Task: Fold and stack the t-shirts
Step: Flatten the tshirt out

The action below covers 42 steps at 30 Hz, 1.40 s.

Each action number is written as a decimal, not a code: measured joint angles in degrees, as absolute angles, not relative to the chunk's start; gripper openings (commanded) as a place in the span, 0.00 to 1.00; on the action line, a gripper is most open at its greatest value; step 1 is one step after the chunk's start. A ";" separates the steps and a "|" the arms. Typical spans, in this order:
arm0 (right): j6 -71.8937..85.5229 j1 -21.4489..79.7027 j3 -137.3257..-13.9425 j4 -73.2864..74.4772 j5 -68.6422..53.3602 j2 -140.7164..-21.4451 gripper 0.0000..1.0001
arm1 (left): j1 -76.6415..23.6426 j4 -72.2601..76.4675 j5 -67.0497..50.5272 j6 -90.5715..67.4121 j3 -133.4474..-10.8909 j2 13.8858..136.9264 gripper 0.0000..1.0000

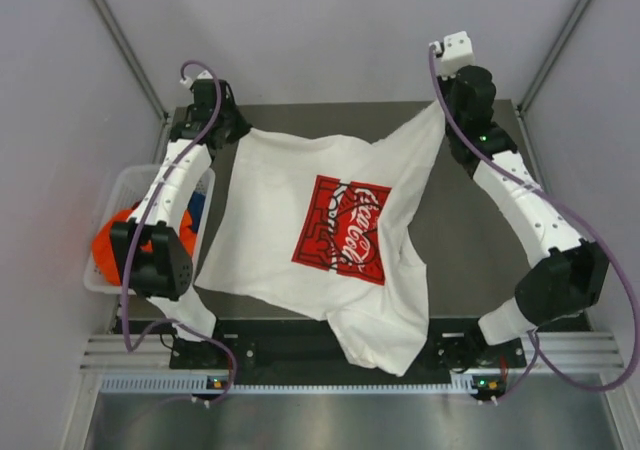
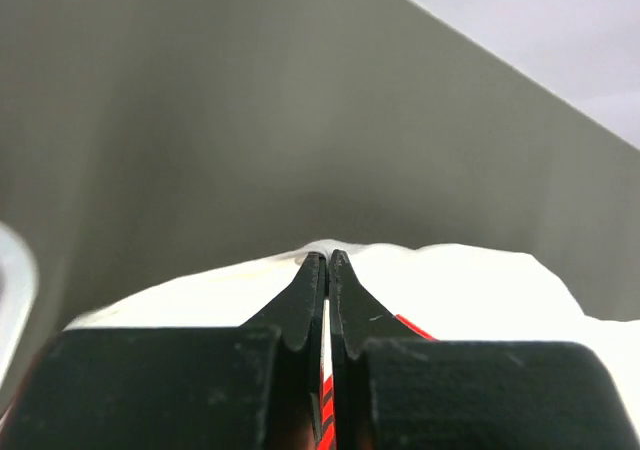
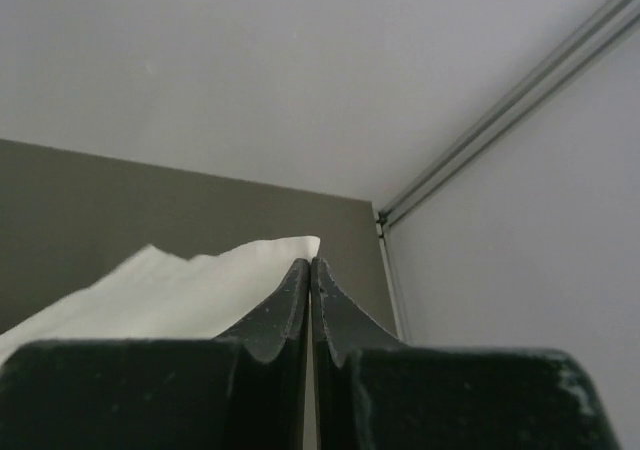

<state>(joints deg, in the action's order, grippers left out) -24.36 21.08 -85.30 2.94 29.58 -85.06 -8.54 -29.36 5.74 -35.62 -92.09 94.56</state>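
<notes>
You have the white t-shirt [image 1: 330,235] spread print-up on the bench [image 1: 470,240], one far corner clamped in the left pincer [image 2: 327,258], the other in the right pincer [image 3: 309,263]. Orange t-shirt [image 1: 106,250]: in the basket [image 1: 128,178], left.

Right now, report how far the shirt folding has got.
Done: nothing; no folded shirt or stack is visible. In hand: the white shirt is stretched out over the table, unfolded, with the left claw and right claw each shut on a far corner. Left: fold it, then the orange shirt in the basket.
</notes>
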 measured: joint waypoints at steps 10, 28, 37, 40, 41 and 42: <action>-13.96 12.14 -92.51 13.43 18.63 -90.06 0.00 | -7.49 -24.12 -4.27 -35.57 -92.09 98.87 0.00; 4.40 2.07 -122.65 41.10 6.42 -59.68 0.00 | -8.03 -23.97 -20.40 -41.91 -96.38 63.86 0.00; 8.78 2.98 -127.17 39.20 11.88 -36.18 0.00 | -8.43 -28.84 -26.04 -46.59 -99.57 49.32 0.00; 9.72 4.54 -130.67 37.15 12.05 -35.11 0.00 | -8.47 -30.24 -26.41 -47.70 -103.22 48.47 0.00; 10.07 5.93 -131.79 36.47 12.16 -35.14 0.00 | -8.47 -30.59 -26.41 -47.88 -104.36 48.49 0.00; 10.11 7.01 -131.87 36.40 12.21 -35.18 0.00 | -8.47 -30.76 -26.37 -47.90 -105.25 48.56 0.00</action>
